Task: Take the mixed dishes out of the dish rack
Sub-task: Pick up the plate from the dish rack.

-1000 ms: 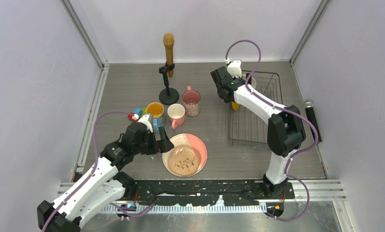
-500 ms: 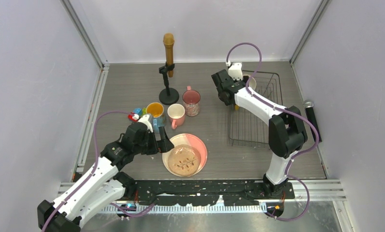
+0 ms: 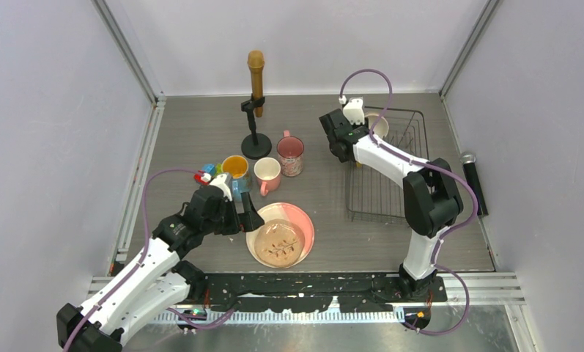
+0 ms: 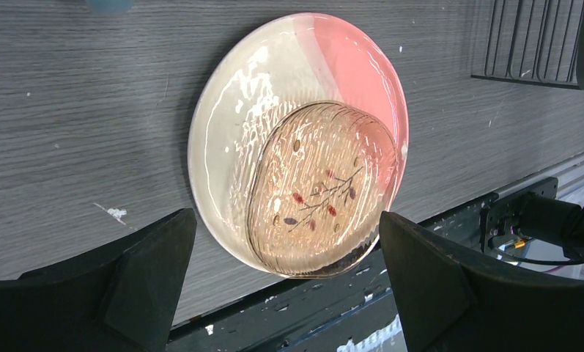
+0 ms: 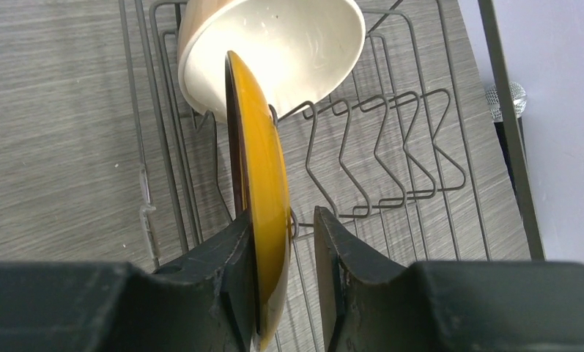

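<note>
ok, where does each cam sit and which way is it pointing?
Top external: high behind the bases, looking down on the table; left arm and right arm whole.
Left wrist: on left arm, aimed down at the big plate; jaws wide apart at bottom corners.
Right wrist: on right arm, aimed into the rack at the yellow plate on edge between its jaws, bowl behind.
Shared: big plate in top and left wrist; rack in all three.

Left arm (image 3: pixel 138 273) and right arm (image 3: pixel 388 156): white shells over black joints, looping purple cables (image 3: pixel 370 72), matte black gripper fingers (image 5: pixel 230 279).
</note>
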